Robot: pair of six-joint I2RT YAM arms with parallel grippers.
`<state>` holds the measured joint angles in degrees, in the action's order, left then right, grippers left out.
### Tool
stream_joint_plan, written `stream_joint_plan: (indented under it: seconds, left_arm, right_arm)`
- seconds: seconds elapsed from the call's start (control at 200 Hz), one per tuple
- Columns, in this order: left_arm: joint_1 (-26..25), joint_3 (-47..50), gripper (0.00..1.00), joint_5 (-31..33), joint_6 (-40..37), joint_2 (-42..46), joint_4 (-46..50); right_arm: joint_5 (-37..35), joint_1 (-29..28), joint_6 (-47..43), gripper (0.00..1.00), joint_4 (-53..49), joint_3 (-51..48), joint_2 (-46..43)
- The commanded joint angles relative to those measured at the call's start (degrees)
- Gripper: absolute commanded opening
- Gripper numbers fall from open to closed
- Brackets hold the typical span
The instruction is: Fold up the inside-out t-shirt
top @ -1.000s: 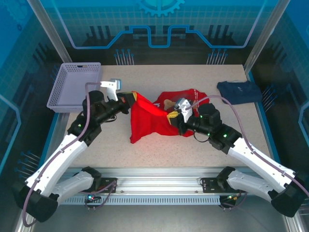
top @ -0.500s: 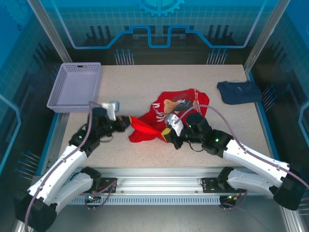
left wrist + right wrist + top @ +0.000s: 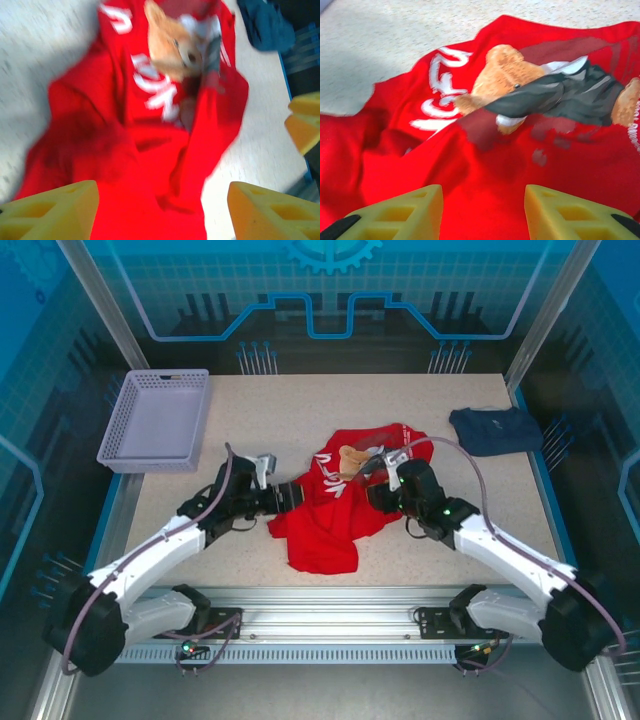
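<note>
The inside-out t-shirt is bright red and lies in a crumpled heap mid-table. A tan bear and white lettering show on its far part. My left gripper sits at the shirt's left edge. In the left wrist view its yellow fingers are wide apart, so the left gripper is open over the red cloth. My right gripper is over the shirt's right part. It is open too, with cloth lying below the gap and the bear print ahead.
A dark navy folded garment lies at the back right. A lilac mesh basket stands at the back left. Bare speckled tabletop surrounds the shirt, and a metal rail runs along the near edge.
Both grippers went from shut to open and let go of the shirt. The cloth dropped and spread into a wider heap toward the near edge. Both arms came down over it.
</note>
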<state>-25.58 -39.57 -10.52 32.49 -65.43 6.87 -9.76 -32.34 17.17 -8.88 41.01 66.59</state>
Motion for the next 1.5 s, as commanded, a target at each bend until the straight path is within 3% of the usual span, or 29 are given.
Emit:
stream_joint_plan:
  seconds: [0.0,0.085,0.27,0.535,0.725,0.875,0.975,1.131,1.321,1.496]
  left_arm:
    - [2.75,-5.77,0.72,7.98,-3.24,-8.81,-5.64]
    - [4.41,-13.71,0.73,8.4,-5.08,-19.34,-3.18]
    - [4.76,-28.59,0.73,1.36,-6.56,-38.91,-0.28]
    - [2.33,-41.16,0.71,-4.17,-7.61,-54.09,2.65]
    - [1.85,-39.24,0.5,-5.67,-4.45,-56.72,0.34]
    - [1.88,-36.39,0.31,-7.38,-3.13,-56.32,-3.08]
    - [2.03,-35.82,0.18,-7.66,-3.2,-55.54,-5.17]
    - [3.65,-35.84,0.03,-6.87,-3.57,-51.78,-7.81]
    - [6.92,-36.55,0.0,-3.94,-6.18,-41.91,-9.49]
    - [6.97,-37.29,0.0,1.46,-13.24,-29.04,-8.63]
  right_arm:
    - [-1.95,3.7,1.96,0.47,5.95,8.37,9.78]
    - [-1.3,6.36,1.28,0.49,3.07,16.93,18.8]
    - [0.44,9.34,-1.22,0.55,-8.12,36.04,39.32]
    - [2.05,12.53,-2.68,0.66,-20.9,55.33,57.97]
    - [7.83,12.07,-1.6,0.66,-23.46,60.3,64.54]
    - [10.93,11.92,-0.31,0.51,-23.87,62.96,68.71]
    - [12.46,12.34,-0.21,0.25,-24.07,65.4,70.32]
    - [12.97,13.08,-0.87,0.0,-20.38,65.06,66.98]
    - [13.2,13.61,-3.08,0.0,-15.4,64.23,55.06]
    - [14.3,13.86,-4.22,0.0,-11.4,61.1,42.78]
